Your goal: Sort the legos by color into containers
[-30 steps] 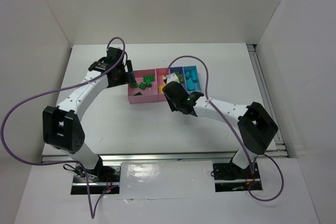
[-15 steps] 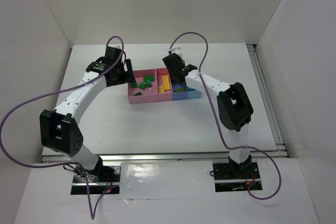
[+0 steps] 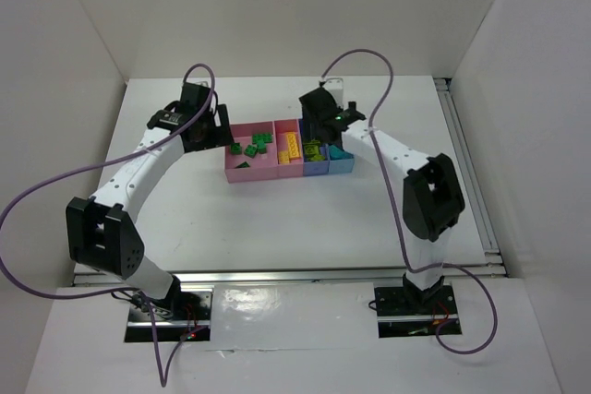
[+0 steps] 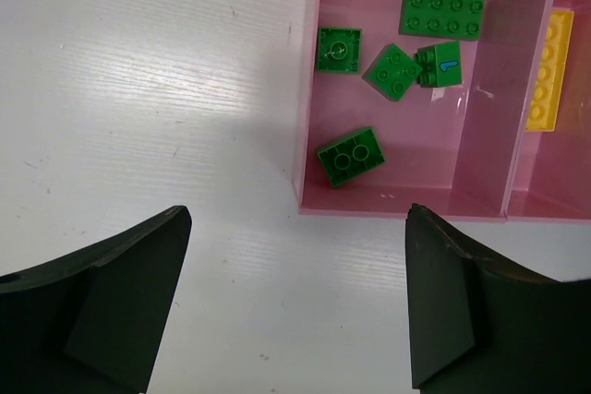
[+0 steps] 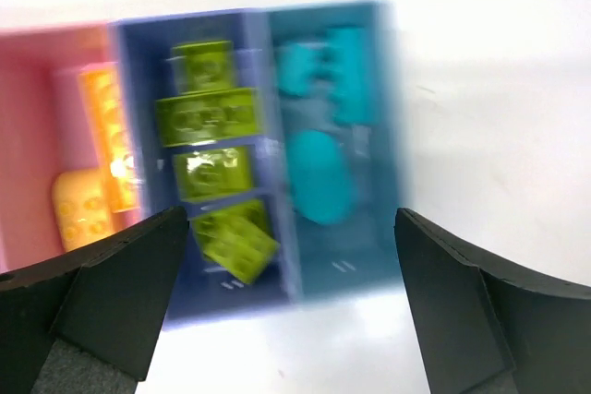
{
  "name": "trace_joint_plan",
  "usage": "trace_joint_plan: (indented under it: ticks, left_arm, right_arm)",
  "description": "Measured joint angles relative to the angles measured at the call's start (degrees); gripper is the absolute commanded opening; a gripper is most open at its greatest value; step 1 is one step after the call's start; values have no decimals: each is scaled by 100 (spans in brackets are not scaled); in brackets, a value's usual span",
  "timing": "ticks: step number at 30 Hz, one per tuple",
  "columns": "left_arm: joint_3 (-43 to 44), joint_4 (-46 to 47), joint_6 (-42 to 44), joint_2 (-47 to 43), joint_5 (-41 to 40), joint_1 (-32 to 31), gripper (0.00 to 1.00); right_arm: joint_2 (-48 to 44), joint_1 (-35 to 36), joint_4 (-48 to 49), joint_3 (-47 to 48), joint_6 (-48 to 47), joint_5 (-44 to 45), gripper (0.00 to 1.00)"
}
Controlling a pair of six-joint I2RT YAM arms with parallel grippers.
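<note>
Tray [image 3: 240, 169] sat toward the bench's far edge.
Left gripper [image 4: 295, 320], jaws wide, saw five green bricks [image 4: 351, 156]; right gripper [image 5: 291, 306], also wide, saw blurred lime bricks [image 5: 208, 117], cyan bricks [image 5: 319, 182].

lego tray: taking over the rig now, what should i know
Left claw: open, empty, beside the left pink compartment.
Right claw: open, empty, over the purple-blue compartment's border with the light blue compartment.
Dark green legos in left pink, yellow legos in second pink compartment, lime legos in purple-blue, cyan legos in light blue.
Done: all legos in view sorted.
Left: likely just retract both arms.
</note>
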Motion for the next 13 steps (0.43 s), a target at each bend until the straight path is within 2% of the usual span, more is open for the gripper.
trace_joint_plan:
  ticks: [3, 8, 13]
  left_arm:
    - [2, -2, 2, 0, 22, 0, 94]
    - [52, -44, 2, 0, 52, 0, 94]
    - [81, -55, 2, 0, 35, 0, 95]
  right_arm:
    - [-684, -208, -378, -343, 595, 352, 100]
    - [-2090, -942, -896, -1248, 1506, 903, 100]
    - [-2997, -1272, -1154, -2157, 1718, 1008, 99]
